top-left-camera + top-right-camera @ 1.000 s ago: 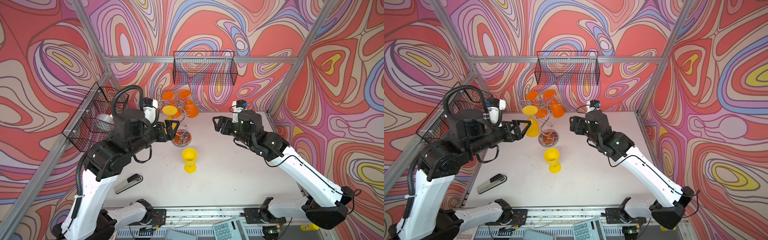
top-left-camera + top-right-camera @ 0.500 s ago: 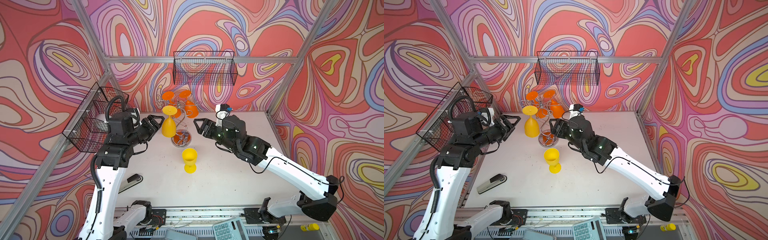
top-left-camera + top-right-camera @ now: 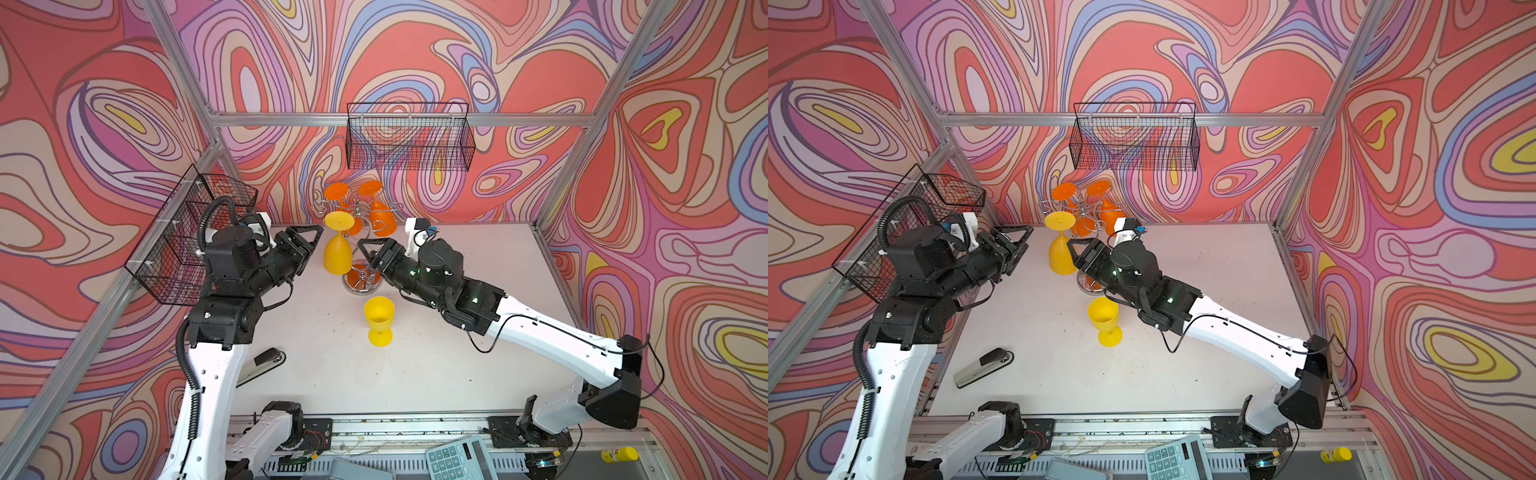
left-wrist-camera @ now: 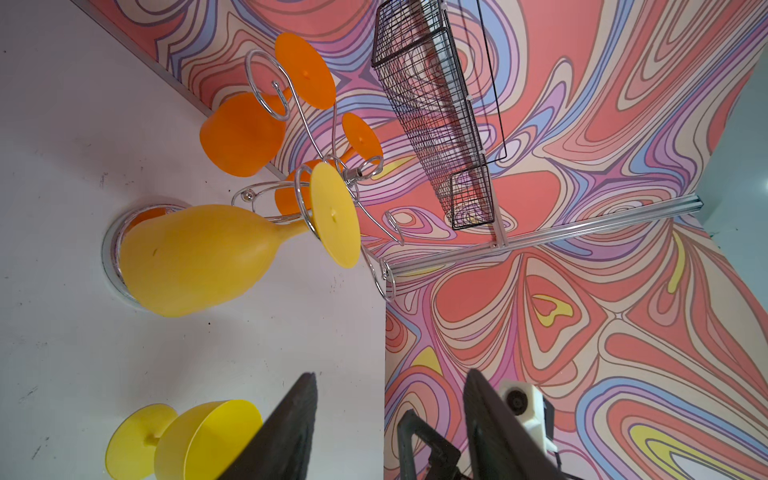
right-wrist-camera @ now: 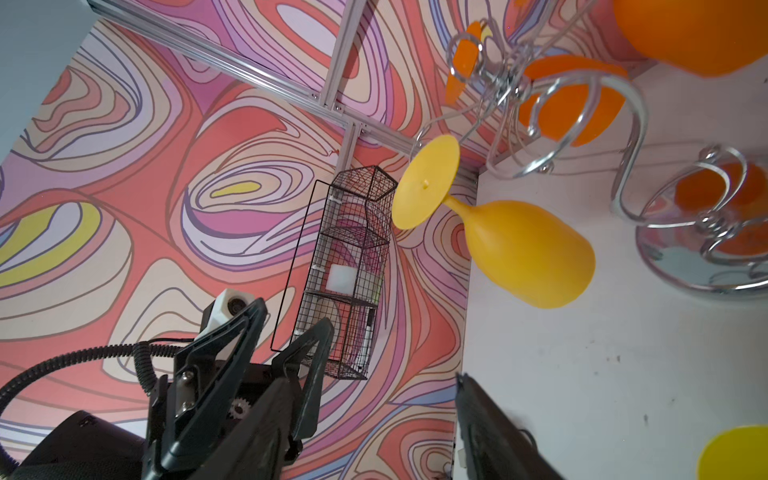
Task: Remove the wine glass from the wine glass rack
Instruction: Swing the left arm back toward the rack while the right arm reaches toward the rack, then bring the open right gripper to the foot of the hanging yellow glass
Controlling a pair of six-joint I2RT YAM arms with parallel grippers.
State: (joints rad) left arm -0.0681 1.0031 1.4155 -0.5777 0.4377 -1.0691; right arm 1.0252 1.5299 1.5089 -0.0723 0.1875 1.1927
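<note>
Wine glass (image 3: 337,253) hangs upside down on the wine glass rack (image 3: 360,206), untouched, with the left fingers (image 4: 291,428) at its 9 o'clock and the right fingers (image 5: 490,428) at 3 o'clock. Both pairs are apart and empty. The right fingers have come closer.

We see the wine glass (image 3: 337,257), amber-yellow and opaque, hanging upside down by its round foot from a front hook of the wine glass rack (image 3: 351,286), its bowl mouth downward beside the stem. The rack is shiny chrome wire with curled arms, a wavy stem and a round mirrored base. It stands upright toward the back of the table (image 3: 457,353).
</note>
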